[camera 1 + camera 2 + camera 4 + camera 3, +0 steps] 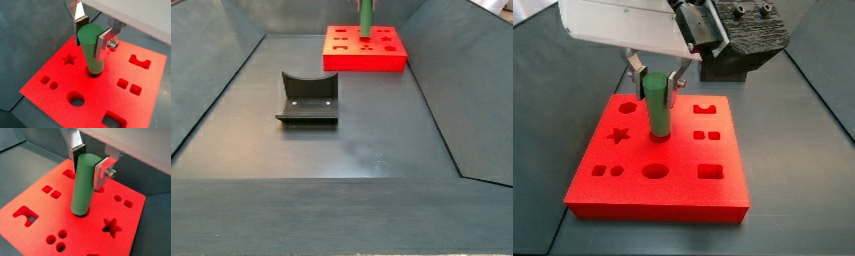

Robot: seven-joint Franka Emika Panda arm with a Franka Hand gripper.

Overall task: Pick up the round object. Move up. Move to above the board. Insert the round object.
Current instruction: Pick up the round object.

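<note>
red board [73,82] fills both wrist views with the green round object [92,50] upright just above a round hole, the gripper [93,31] clamped near its top (fixture [307,100] well apart): press straight down, no tilt, before releasing.

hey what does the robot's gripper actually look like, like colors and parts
The gripper has two flat silver metal finger plates with dark pads on their inner faces. A small silver screw sits on one finger. Above them is a boxy white body, with a black camera mount bolted to its side. A black cable runs to the mount. No markings show.
</note>
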